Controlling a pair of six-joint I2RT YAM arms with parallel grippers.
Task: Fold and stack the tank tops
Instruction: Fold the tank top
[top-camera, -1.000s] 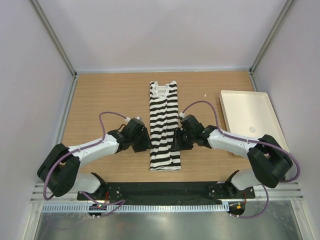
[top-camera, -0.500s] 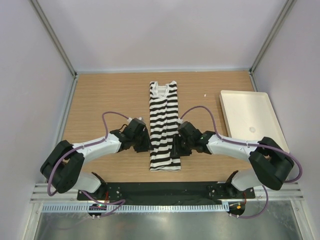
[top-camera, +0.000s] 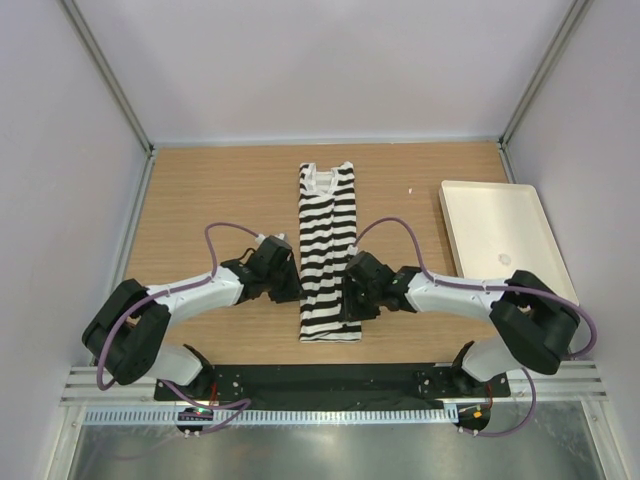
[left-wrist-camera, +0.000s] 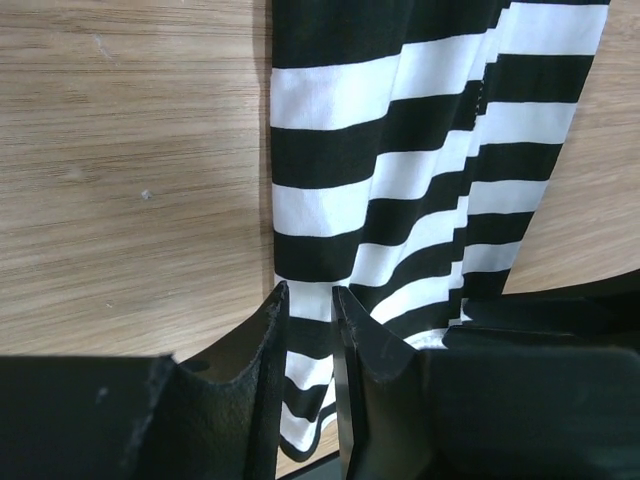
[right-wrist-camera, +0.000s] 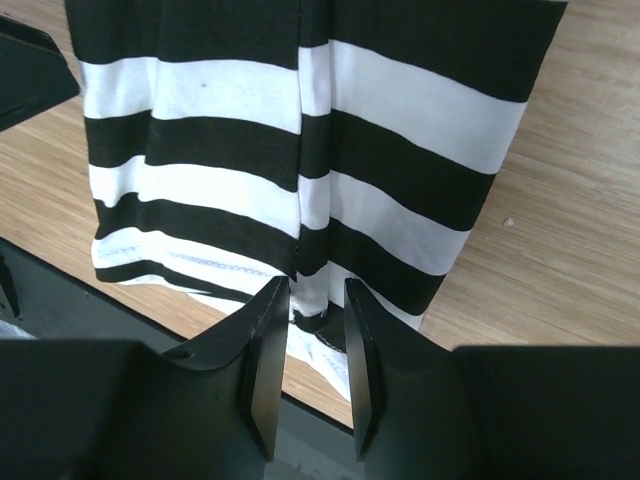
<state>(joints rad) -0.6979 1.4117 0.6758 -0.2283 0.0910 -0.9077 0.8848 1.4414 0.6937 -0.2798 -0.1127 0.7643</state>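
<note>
One tank top, black and white striped, lies flat on the wooden table, folded lengthwise into a narrow strip with its neck at the far end. My left gripper is at the strip's left edge near the hem. In the left wrist view its jaws stand a narrow gap apart over the cloth's edge, holding nothing. My right gripper is over the strip's lower right part. In the right wrist view its jaws are also narrowly apart above the hem.
A plain white tray sits on the right side of the table. The black base rail runs along the near edge just below the hem. Grey walls enclose the table on three sides.
My right gripper has moved left and nearer, onto the lower right part of the tank top. My left gripper has stayed in place at the left edge. The cloth has not moved.
</note>
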